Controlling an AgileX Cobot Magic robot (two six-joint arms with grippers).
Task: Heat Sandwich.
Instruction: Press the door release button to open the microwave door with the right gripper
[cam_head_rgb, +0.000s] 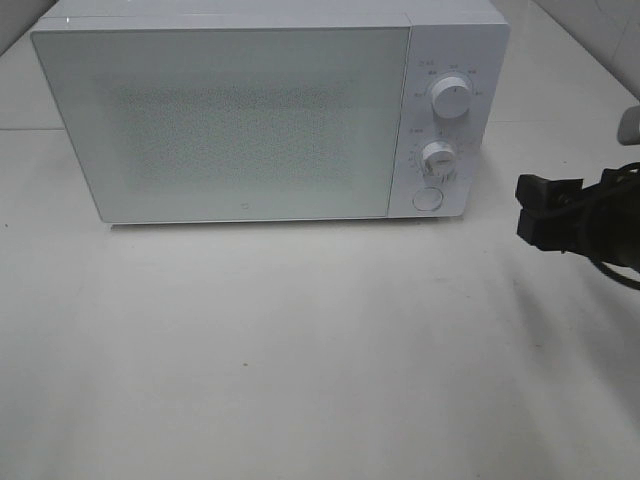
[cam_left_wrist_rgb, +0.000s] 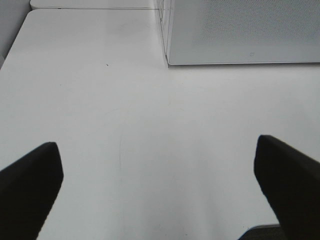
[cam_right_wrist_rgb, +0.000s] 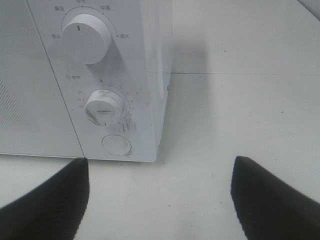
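Shut white microwave (cam_head_rgb: 220, 120) toward the counter's (cam_head_rgb: 300, 380) back edge; dial markings (cam_right_wrist_rgb: 125, 120) unreadable. Left pincer (cam_left_wrist_rgb: 157, 150) and right pincer (cam_right_wrist_rgb: 160, 167) both spread wide.

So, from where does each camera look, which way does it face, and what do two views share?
Exterior high: mounted high, looking down on the closed microwave and the table; only the right gripper shows, at the right.
Left wrist: on the left arm, above the table, facing the microwave's lower door corner; open left gripper shows.
Right wrist: on the right arm, facing the upper dial, lower dial and round button; open right gripper shows.
Shared: exterior high also shows those controls.
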